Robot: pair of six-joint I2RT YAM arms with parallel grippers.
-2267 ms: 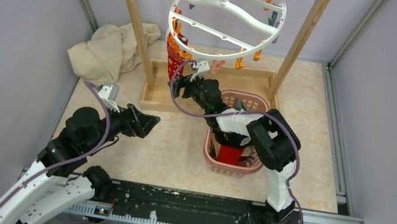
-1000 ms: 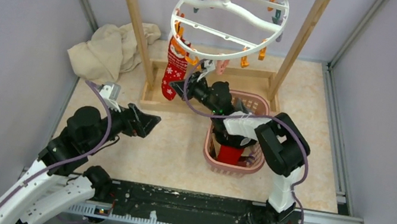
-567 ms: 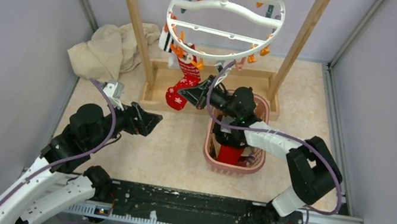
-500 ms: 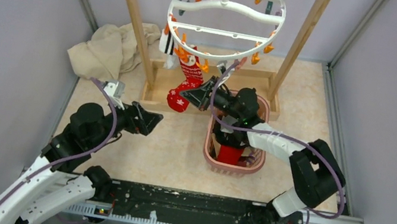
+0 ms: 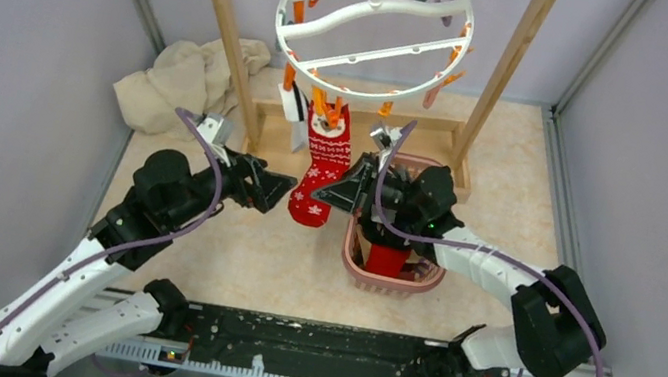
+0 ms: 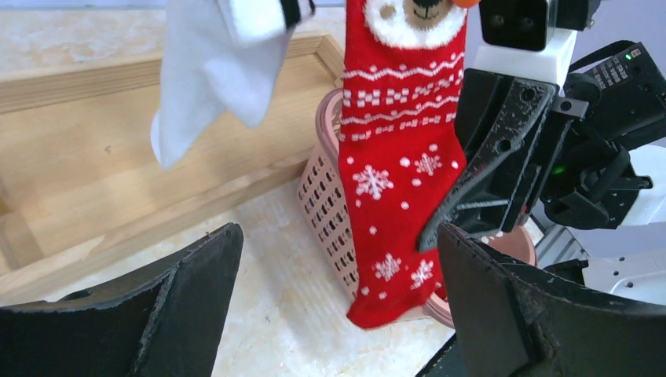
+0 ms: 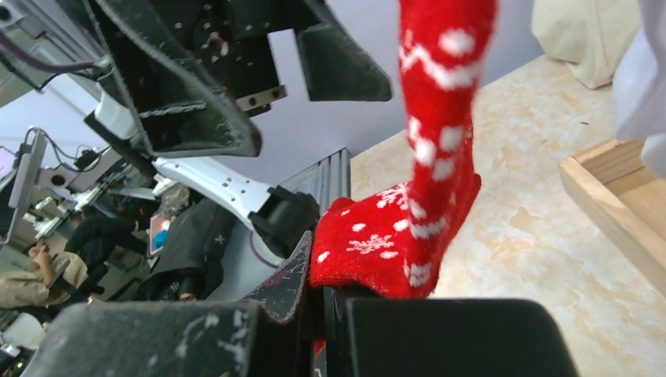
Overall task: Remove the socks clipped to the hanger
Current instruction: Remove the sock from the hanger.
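Note:
The white ring hanger (image 5: 377,53) hangs from the wooden rack. A red sock (image 5: 322,172) with white snowflakes dangles from an orange clip at the ring's near edge. Beside it on the left hangs a white sock (image 5: 297,107). My right gripper (image 5: 334,194) is shut on the red sock's toe. In the right wrist view the red sock (image 7: 428,204) runs down into the closed jaws of the right gripper (image 7: 322,306). My left gripper (image 5: 274,189) stands open just left of the sock. In the left wrist view the red sock (image 6: 400,181) hangs ahead of the left gripper (image 6: 338,314).
A pink lattice basket (image 5: 396,284) sits under the right arm with something red inside. The wooden rack (image 5: 225,19) and its base frame stand behind. A beige cloth (image 5: 185,79) lies at the back left. Grey walls close in both sides.
The hanger has turned, swinging the red sock round to its near edge. My right gripper has come toward me with the sock's toe. The left gripper has moved right, up to the sock.

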